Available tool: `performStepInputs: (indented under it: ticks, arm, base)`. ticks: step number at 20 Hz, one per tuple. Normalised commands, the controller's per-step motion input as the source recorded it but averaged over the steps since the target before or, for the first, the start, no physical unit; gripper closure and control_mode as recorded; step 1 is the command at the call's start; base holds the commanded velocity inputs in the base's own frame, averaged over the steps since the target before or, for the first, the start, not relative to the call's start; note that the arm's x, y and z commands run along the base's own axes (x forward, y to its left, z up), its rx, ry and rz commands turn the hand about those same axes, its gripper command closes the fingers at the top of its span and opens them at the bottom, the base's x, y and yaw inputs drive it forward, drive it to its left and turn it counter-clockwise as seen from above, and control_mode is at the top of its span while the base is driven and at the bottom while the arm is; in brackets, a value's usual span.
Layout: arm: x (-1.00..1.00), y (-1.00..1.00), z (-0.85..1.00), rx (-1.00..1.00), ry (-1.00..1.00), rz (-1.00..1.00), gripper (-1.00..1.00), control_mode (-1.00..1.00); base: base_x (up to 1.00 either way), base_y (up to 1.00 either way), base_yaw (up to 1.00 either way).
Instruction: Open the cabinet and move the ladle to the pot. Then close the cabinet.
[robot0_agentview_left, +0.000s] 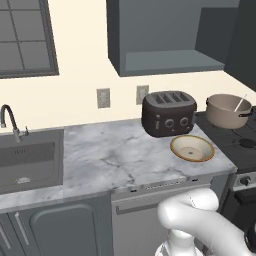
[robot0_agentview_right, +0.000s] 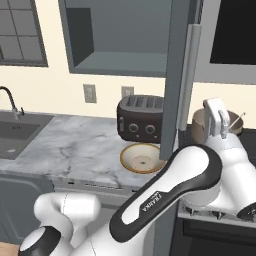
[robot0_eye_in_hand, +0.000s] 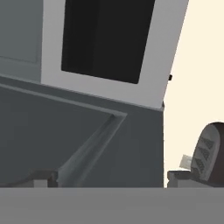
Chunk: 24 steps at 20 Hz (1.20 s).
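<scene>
The cabinet (robot0_agentview_left: 165, 40) hangs on the wall with its inside showing bare. Its door (robot0_agentview_right: 176, 75) stands swung out, edge-on in the right base view, with the silver bar handle (robot0_agentview_right: 190, 75) on its right side. The beige pot (robot0_agentview_left: 227, 111) sits on the stove, and the ladle (robot0_agentview_left: 241, 103) leans inside it with its thin handle (robot0_agentview_right: 235, 122) poking over the rim. My gripper (robot0_agentview_right: 216, 107) is raised just right of the door, over the pot (robot0_agentview_right: 200, 120), open and holding nothing. In the hand view the gripper (robot0_eye_in_hand: 111, 179) faces the door's recessed panel (robot0_eye_in_hand: 65, 131).
A dark toaster (robot0_agentview_left: 169, 113) stands at the back of the marble counter (robot0_agentview_left: 110, 155), with a shallow tan bowl (robot0_agentview_left: 192, 148) in front of it. The sink (robot0_agentview_left: 27, 160) and faucet (robot0_agentview_left: 10, 122) lie at the left. A microwave (robot0_agentview_right: 232, 35) hangs right of the door.
</scene>
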Motion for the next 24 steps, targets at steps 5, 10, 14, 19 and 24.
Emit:
performStepInputs:
  ticks: [5, 10, 14, 19, 24]
  arm:
    - [0.15, 0.2, 0.15, 0.01, 0.0, 0.0, -1.0, -1.0]
    - [-0.07, 0.37, 0.12, 0.0, 0.0, 0.08, -1.0, -1.0]
    - [-0.33, 0.58, 0.04, 0.0, -0.02, 0.17, -1.0, -1.0]
    - [-0.13, 0.71, 0.14, 0.0, -0.01, 0.11, -1.0, -1.0]
    - [0.04, 0.84, 0.21, 0.0, 0.0, 0.02, -1.0, -1.0]
  base:
    - [0.0, 0.0, 0.0]
    - [0.0, 0.0, 0.0]
    - [0.0, 0.0, 0.0]
    - [0.0, 0.0, 0.0]
    - [0.0, 0.0, 0.0]
